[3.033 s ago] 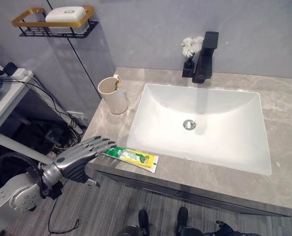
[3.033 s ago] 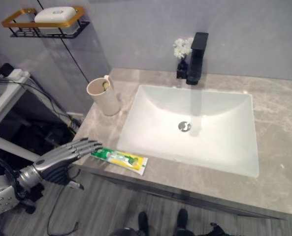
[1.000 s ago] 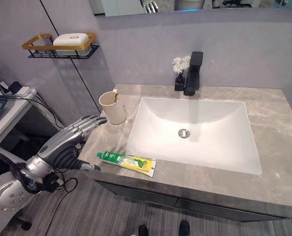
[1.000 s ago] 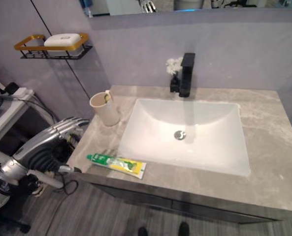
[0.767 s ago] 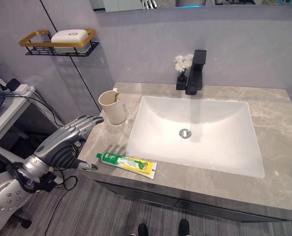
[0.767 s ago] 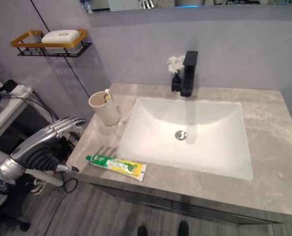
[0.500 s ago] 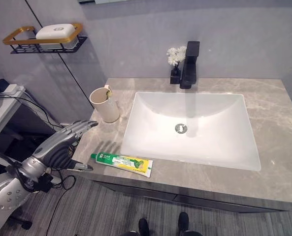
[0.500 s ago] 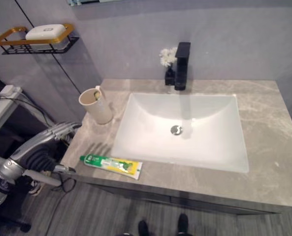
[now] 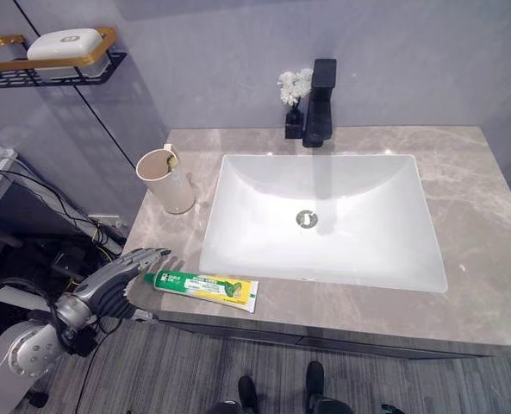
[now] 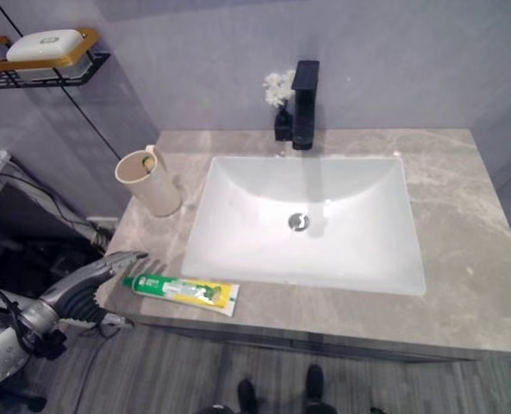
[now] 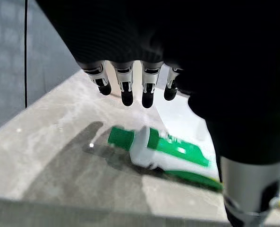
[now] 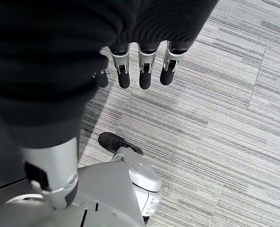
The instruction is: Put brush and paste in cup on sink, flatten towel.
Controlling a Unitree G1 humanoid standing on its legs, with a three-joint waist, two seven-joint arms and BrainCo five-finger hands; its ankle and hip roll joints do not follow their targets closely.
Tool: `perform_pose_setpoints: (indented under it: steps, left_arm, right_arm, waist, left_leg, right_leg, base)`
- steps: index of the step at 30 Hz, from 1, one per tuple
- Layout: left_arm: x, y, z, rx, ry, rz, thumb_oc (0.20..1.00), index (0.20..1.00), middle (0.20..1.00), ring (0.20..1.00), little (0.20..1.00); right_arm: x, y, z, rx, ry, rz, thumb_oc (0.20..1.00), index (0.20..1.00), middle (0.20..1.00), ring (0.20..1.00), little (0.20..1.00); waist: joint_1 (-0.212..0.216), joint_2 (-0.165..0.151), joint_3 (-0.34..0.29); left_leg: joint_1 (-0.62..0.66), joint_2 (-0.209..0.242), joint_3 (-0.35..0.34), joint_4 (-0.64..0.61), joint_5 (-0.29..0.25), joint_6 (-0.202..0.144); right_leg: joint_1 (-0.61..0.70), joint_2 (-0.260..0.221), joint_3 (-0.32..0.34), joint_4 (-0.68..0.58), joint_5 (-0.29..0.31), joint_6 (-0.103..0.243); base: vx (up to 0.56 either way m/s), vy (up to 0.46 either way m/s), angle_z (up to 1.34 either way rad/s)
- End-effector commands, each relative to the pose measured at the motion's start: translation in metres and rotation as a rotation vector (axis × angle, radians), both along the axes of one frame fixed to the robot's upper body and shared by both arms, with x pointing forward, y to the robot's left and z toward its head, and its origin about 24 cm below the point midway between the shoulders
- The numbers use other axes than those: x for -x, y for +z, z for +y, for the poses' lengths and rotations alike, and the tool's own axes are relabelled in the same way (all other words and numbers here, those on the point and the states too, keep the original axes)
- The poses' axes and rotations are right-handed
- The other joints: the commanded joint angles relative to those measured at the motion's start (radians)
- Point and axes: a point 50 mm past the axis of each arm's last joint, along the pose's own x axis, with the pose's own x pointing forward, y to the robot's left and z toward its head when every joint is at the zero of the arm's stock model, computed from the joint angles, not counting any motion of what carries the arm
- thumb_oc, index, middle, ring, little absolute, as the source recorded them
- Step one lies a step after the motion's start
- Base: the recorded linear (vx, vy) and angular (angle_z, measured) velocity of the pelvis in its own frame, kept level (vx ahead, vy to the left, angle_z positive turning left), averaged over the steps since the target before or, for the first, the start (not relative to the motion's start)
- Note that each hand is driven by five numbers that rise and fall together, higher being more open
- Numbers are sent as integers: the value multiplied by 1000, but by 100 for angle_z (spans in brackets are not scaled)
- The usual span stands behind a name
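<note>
at the counter's front-left corner, reaching for the paste [image 9: 202, 287]: left hand [image 9: 117, 276] just at nine o'clock of its green cap, fingers [image 11: 127, 90] straight and spread, holding nothing, apparently just short of the tube. next, probably closing round the tube and lifting it to the cup [image 9: 165, 181] at twelve o'clock, brush [image 9: 171, 159] seemingly inside. right hand [image 12: 130, 56] hanging relaxed over the floor, empty.
</note>
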Motion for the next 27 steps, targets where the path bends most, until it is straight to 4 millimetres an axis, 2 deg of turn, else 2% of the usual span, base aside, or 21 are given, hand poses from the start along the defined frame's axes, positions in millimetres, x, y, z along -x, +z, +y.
perform_pose_setpoints:
  steps: [1, 2, 10, 27]
  left_arm:
    - [-11, 6, 3, -2, 14, -54, 1000, 1000, 1000, 1000, 1000]
    - [-11, -2, 3, 21, 29, -35, 1000, 1000, 1000, 1000, 1000]
    - [-14, -24, 2, 7, 37, 14, 1000, 1000, 1000, 1000, 1000]
    - [-19, -32, 1, -16, 49, -9, 1000, 1000, 1000, 1000, 1000]
  right_arm:
    - [-25, 4, -1, 20, 29, -48, 1000, 1000, 1000, 1000, 1000]
    - [-23, 5, -4, 29, 19, -51, 1000, 1000, 1000, 1000, 1000]
    - [-26, 7, -7, 50, 16, -76, 1000, 1000, 1000, 1000, 1000]
    - [-36, 9, -5, 63, 25, -115, 1000, 1000, 1000, 1000, 1000]
  waist:
    - [-27, -23, 25]
    - [-24, -24, 29]
    - [-29, -34, 36]
    - [-34, -40, 54]
  left_leg:
    - [-11, 7, 2, 10, 31, -49]
    - [-15, 7, -3, 10, 31, -48]
    - [-25, 11, -5, 10, 33, -47]
    - [-65, 16, 4, 10, 44, -50]
  right_leg:
    - [92, -39, 13, 10, -55, 65]
    - [90, -39, 9, 10, -53, 65]
    - [76, -34, 12, 10, -48, 65]
    - [22, -35, 25, 10, -27, 66]
  base:
    - [0, 0, 0]
    - [0, 0, 0]
    - [-1, 2, 1]
    - [-6, 2, -3]
